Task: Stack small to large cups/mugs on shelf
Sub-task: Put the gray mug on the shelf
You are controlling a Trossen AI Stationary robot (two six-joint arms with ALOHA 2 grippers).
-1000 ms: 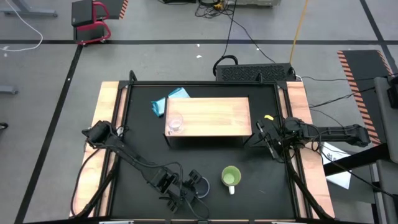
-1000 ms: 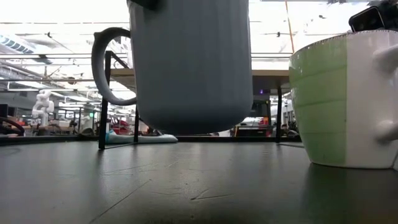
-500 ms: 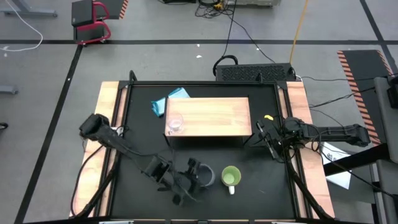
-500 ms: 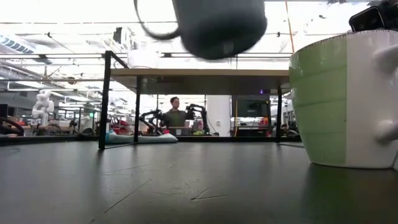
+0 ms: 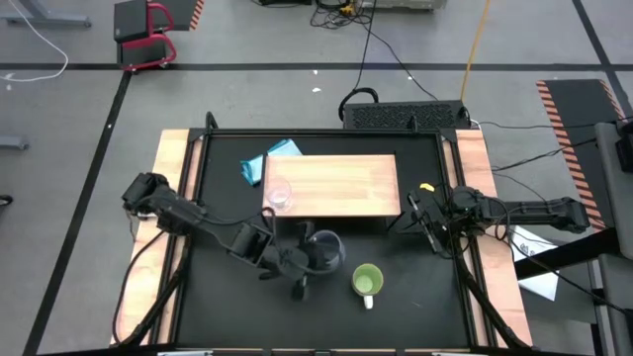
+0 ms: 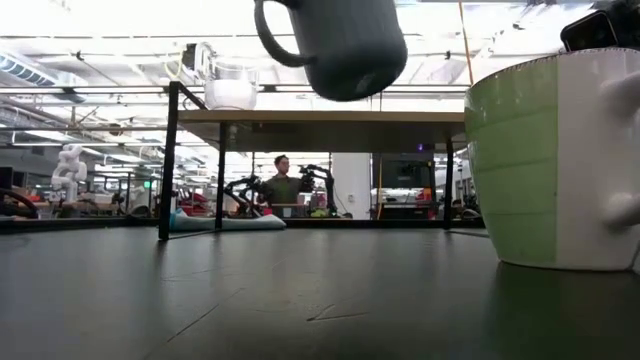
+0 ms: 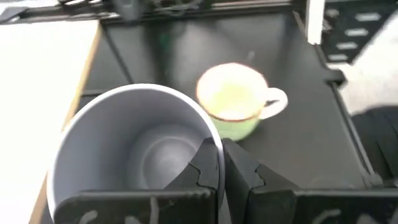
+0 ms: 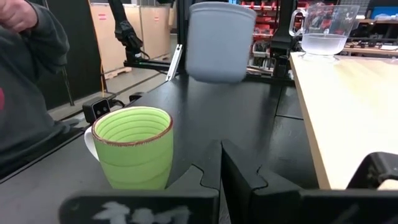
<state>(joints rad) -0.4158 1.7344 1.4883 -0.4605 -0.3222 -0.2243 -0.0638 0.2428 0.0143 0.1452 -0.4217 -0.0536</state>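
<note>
One glass cup (image 5: 278, 195), one grey-blue mug (image 5: 324, 249), one green mug (image 5: 367, 282), one wooden shelf (image 5: 341, 185), one blue cloth (image 5: 259, 163), two arms

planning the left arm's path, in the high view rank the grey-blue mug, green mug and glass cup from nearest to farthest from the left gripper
1. Grey-blue mug: held in the shut left gripper, lifted before the shelf.
2. Green mug: on the table, toward the right arm's side.
3. Glass cup: on the shelf's left end.

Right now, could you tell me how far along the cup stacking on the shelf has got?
Done: the clear glass cup stands on the shelf, at its left end. In hand: the left tool is shut on the rim of the grey-blue mug, held clear of the table in front of the shelf. Left: the green mug sits on the table; the right tool waits shut near the shelf's right end.
</note>
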